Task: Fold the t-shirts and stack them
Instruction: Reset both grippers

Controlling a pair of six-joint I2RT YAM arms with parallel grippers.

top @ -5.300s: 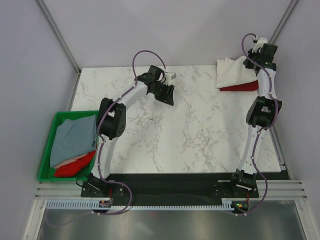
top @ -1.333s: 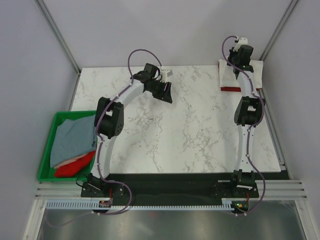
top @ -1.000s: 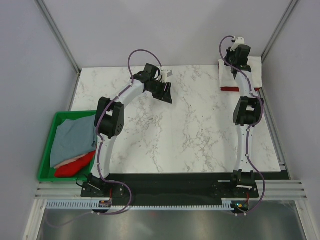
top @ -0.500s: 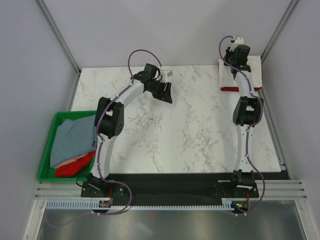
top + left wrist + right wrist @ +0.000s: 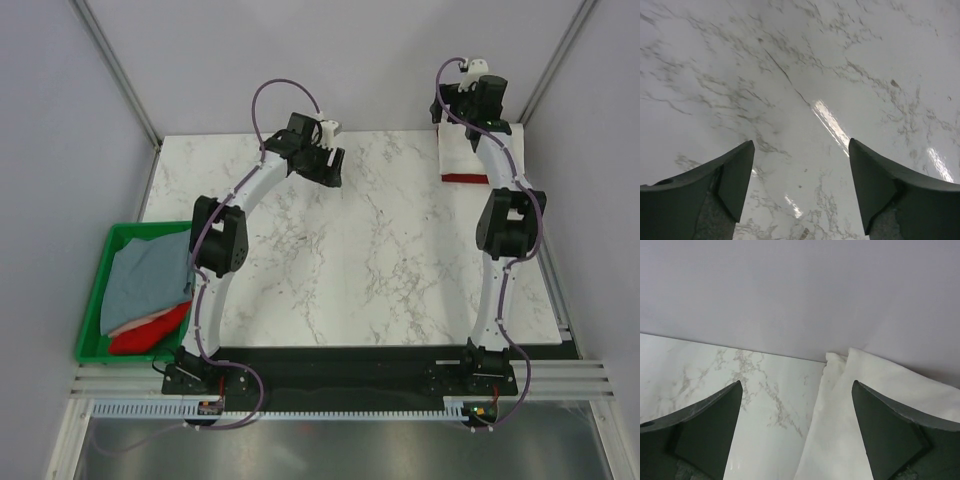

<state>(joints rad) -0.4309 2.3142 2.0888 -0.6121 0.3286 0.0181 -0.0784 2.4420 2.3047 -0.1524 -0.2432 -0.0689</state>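
Note:
A folded white t-shirt lies at the table's far right corner on top of a dark red t-shirt, of which only the near edge shows. My right gripper hangs open high above the white shirt's far end. In the right wrist view the white t-shirt lies below the open right gripper, with nothing between the fingers. My left gripper is open over bare marble at the far middle, and the left wrist view shows the left gripper empty. A grey-blue t-shirt and a bright red t-shirt lie in the crate.
A green plastic crate stands off the table's left edge, near the left arm's base. The back wall rises close behind the white shirt. White marble table spreads between the two arms.
My right gripper has gone from shut to open, letting go of the white shirt, and has lifted slightly. My left gripper has opened wider and shifted a little towards the far edge.

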